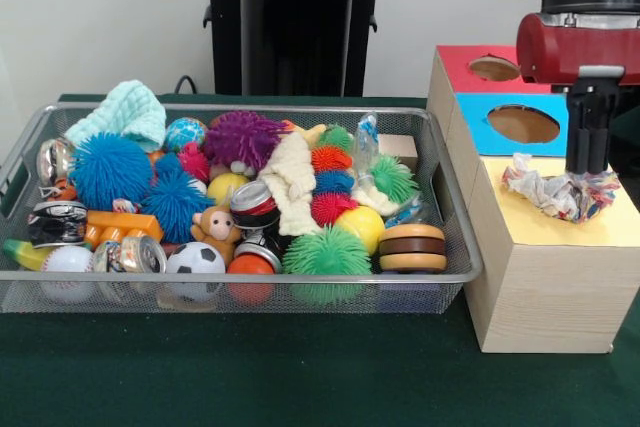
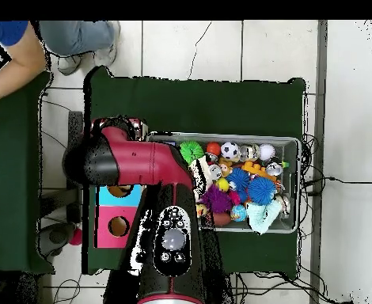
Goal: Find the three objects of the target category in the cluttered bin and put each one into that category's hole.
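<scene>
The wire mesh bin (image 1: 452, 209) holds a pile of toys, and it also shows in the overhead view (image 2: 299, 184). My gripper (image 1: 585, 175) hangs over the yellow top (image 1: 615, 222) of the pale wood box, at the right. It is shut on a white and multicolour rope toy (image 1: 548, 192), which rests on or just above the yellow surface. The yellow hole is hidden under the toy. I see no other rope toy in the bin. In the overhead view my arm (image 2: 153, 170) covers the gripper and the yellow top.
The blue-surround hole (image 1: 523, 124) and the red-surround hole (image 1: 494, 69) lie behind the yellow one. The bin holds spiky balls (image 1: 326, 252), crushed cans, a soccer ball (image 1: 194, 259), a cream knitted cloth (image 1: 292, 182) and a teal cloth (image 1: 125, 112). A person (image 2: 31, 43) sits at the overhead view's top left.
</scene>
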Robot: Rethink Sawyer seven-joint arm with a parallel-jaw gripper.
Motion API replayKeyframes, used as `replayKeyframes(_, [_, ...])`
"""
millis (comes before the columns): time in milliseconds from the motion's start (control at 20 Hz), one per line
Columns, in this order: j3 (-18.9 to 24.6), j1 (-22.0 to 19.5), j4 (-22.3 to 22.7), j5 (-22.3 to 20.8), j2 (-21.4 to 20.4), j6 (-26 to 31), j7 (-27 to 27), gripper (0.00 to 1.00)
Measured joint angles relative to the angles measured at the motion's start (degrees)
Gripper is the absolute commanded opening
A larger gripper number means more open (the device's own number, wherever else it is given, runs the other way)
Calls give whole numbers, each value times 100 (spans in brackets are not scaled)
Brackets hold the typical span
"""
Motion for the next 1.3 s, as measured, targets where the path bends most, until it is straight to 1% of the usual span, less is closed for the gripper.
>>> replayKeyframes(550, [12, 0, 147, 128, 21, 384, 0, 0])
replayKeyframes(900, [16, 0, 163, 205, 41, 395, 0, 0])
replayKeyframes(1300, [41, 0, 241, 526, 72, 395, 2, 0])
